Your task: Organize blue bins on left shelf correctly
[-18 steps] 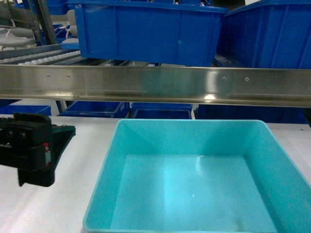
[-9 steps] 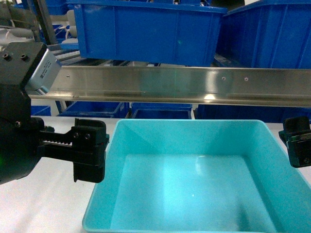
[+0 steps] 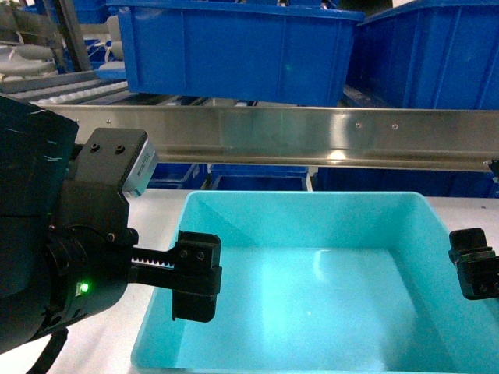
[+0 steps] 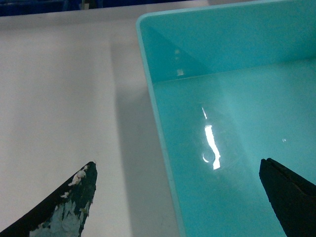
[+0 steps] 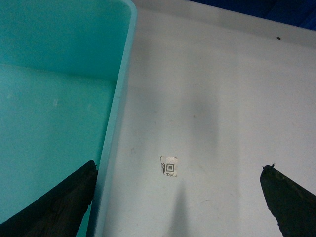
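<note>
The empty blue bin (image 3: pixel 312 288) looks light, stiff and slick; its side rims seem the best holds. Left gripper (image 4: pixel 177 197) straddles the left rim, jaws spread; right gripper (image 5: pixel 177 202) gapes likewise over the right rim and white tabletop (image 5: pixel 222 98).

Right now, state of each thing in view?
turquoise bin: empty, upright on the white table, not lifted
left gripper: open, straddling the bin's left wall
right gripper: open, straddling the bin's right wall
dark blue crates: sitting on the steel shelf
</note>
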Available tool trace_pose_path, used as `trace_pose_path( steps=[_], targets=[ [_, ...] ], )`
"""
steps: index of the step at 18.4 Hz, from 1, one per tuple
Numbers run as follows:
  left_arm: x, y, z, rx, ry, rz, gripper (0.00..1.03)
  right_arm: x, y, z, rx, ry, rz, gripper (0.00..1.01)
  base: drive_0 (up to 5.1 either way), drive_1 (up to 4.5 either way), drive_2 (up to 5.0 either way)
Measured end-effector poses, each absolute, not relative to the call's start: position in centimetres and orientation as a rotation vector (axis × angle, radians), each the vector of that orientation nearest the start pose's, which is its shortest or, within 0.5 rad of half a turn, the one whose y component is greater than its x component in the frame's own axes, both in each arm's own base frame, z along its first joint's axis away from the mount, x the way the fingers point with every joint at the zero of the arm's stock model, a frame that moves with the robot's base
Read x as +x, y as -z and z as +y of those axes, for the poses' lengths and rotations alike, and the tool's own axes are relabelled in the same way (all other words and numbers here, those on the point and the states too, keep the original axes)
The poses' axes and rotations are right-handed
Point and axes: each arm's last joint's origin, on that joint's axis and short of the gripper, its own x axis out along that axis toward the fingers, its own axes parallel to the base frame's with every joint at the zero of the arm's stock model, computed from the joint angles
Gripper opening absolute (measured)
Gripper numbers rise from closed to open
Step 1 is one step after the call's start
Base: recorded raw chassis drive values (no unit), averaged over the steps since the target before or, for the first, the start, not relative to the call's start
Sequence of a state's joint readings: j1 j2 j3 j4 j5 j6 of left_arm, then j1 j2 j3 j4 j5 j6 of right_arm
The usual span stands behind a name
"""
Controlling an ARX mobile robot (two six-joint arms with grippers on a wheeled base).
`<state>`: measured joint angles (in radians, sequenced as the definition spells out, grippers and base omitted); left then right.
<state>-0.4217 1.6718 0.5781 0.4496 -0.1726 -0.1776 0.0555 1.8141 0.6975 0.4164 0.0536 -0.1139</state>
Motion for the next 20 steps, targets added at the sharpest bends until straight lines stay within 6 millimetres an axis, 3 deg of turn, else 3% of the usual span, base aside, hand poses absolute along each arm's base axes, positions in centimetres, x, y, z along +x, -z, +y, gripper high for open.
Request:
trace_pose_path(
  steps=[9,15,20],
  targets=[
    [26.6,-9.6,-13.1,0.007,0.126,0.688,0.98,31.8,-9.8,1.6,-0.183,-0.061,0.732,0.98,0.0,0.00,0.0],
    [26.7,-8.6,-13.2,-0.008,0.114,0.717,0.98,31.7,-9.4,1.7,-0.193,-0.075,0.744,0.98,0.0,0.00,0.0],
    [27.0,-8.0,-13.4,-0.004,0.105,0.750,0.98,31.9,-7.9,1.6,-0.223,-0.045,0.739,0.98,0.0,0.00,0.0]
  ],
)
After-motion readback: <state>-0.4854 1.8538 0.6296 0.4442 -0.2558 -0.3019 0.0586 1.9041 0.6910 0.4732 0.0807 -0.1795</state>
